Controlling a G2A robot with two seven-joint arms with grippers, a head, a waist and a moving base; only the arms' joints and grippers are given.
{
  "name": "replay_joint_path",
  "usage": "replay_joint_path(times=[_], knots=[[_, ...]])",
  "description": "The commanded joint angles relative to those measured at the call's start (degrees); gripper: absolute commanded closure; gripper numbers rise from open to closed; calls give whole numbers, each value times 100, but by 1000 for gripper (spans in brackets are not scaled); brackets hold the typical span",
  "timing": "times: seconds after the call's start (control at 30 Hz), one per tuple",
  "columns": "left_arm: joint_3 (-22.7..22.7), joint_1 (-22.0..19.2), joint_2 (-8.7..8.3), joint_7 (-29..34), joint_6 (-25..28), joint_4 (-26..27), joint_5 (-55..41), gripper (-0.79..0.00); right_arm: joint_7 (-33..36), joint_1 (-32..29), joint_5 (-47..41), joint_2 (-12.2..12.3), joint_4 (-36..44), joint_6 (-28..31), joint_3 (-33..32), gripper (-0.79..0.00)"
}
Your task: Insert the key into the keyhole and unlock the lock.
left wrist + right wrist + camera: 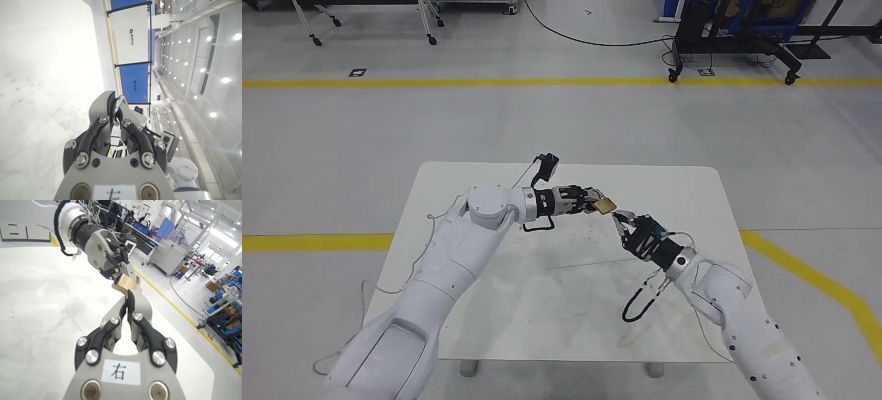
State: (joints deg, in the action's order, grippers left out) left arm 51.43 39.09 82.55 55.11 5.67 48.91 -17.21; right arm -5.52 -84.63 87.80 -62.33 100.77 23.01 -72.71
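Lock: a brass-coloured, rectangular metal padlock (129, 284) with a curved silver steel shackle (116, 108) was held in the air, well clear of the white worktop (542, 330), over its far middle part.
Left jaws: these were closed on the padlock at its shackle end. The shackle lay between the two pads and the brass body stuck out past their tips.
Right jaws: these were almost closed, with the black ribbed pads (130, 306) pinched together on something thin. A small brass-coloured tip (125, 294) at the pad ends was taken to be the key, and the rest of it was hidden.
Deciding relation: the free end face of the padlock body pointed towards the right jaws, whose tips stood just beside that face, if not touching it. Whether the blade had entered the keyhole could not be told.
Axes: in the top view the two arms met at an angle. The padlock's long axis, from shackle to end face, therefore seemed slightly off the line of the right jaws.
Judgement: the right arm, carrying the key, was the one to make the move while the left arm braced the lock. The push depended on bringing the blade into line with the body's long axis. How far the push and the turn to unlock had got could not be told.
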Motion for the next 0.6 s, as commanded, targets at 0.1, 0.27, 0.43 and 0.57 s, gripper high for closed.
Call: replay_joint_path(times=[0.1, 0.27, 0.43, 0.57], knots=[[29, 5, 15, 154, -99, -39, -192, 0, 53, -42, 190, 6, 159, -141, -48, -351], [126, -45, 25, 341, -127, -164, -478, 0, 10, -99, 264, 12, 258, -143, -86, -520], [88, -99, 29, 312, -155, -226, -328, 0, -221, -151, 20, 23, 238, -130, -298, -496], [-91, -174, 18, 39, -183, -217, 347, 0, -456, -269, -304, 46, 284, -56, -601, -785]])
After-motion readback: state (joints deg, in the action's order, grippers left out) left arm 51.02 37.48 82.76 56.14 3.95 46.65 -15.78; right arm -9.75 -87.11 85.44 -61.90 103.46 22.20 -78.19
